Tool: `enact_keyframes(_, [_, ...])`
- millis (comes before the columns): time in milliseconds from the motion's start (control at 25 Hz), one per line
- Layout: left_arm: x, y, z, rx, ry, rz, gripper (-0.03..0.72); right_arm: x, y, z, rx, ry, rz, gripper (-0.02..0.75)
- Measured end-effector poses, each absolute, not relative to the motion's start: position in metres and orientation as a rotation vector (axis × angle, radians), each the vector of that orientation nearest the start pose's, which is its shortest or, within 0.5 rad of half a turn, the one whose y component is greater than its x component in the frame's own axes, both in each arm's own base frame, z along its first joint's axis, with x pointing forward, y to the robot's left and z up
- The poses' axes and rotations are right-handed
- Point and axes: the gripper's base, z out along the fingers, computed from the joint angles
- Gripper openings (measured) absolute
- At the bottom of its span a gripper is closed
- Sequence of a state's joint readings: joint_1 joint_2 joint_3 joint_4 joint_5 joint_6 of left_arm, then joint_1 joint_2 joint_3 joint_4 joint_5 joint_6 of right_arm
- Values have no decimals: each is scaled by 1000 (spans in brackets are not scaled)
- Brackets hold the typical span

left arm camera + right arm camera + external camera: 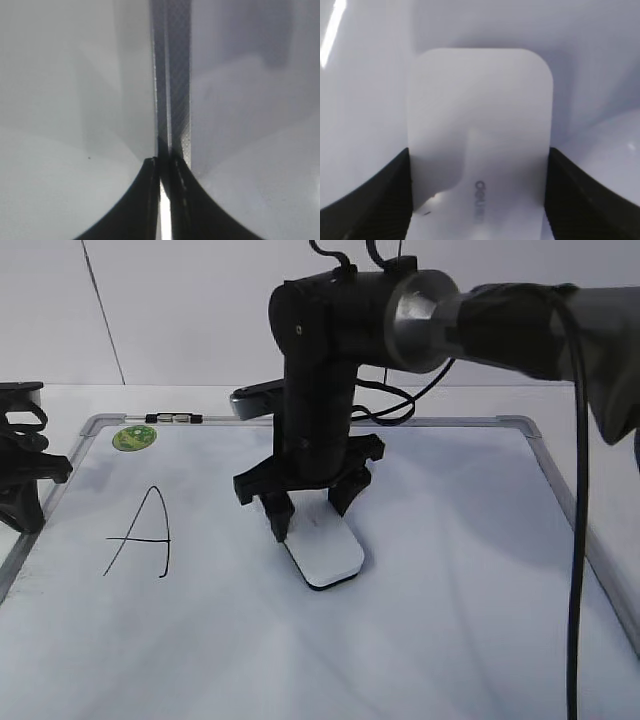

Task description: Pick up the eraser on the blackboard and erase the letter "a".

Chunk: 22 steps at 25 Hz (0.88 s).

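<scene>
The eraser [479,145] fills the right wrist view, its two long sides pinched between the right gripper's [308,508] fingers [375,200]. It lies flat near the middle of the blackboard [450,570], right of a drawn capital A [143,532]. The left gripper [164,200], jaws pressed together and holding nothing, sits by the board's left frame edge [172,75].

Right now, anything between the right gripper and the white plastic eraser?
Nothing visible. The right gripper already straddles the white rounded-rectangular plastic eraser, one black finger against each long side, on the white metal-framed blackboard.
</scene>
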<state>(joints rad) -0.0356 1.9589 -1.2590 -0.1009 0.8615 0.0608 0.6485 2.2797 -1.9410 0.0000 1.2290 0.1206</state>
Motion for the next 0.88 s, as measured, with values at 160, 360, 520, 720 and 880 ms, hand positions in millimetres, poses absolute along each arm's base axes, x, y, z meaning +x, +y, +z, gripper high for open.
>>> enact_keyframes(160, [369, -20, 153, 52, 3041, -119, 15, 372, 287, 181, -800, 2957, 74, 547])
enact_keyframes(360, [369, -20, 153, 52, 3041, -119, 15, 374, 284, 184, -776, 2957, 105, 547])
enact_keyframes(520, [369, -20, 153, 52, 3041, -119, 15, 375, 278, 193, -756, 2947, 112, 546])
enact_keyframes(720, [369, -20, 153, 52, 3041, -119, 15, 378, 256, 222, -671, 2920, 143, 546])
enact_keyframes(880, [369, -20, 153, 52, 3042, -119, 15, 381, 220, 231, -557, 2953, 130, 546])
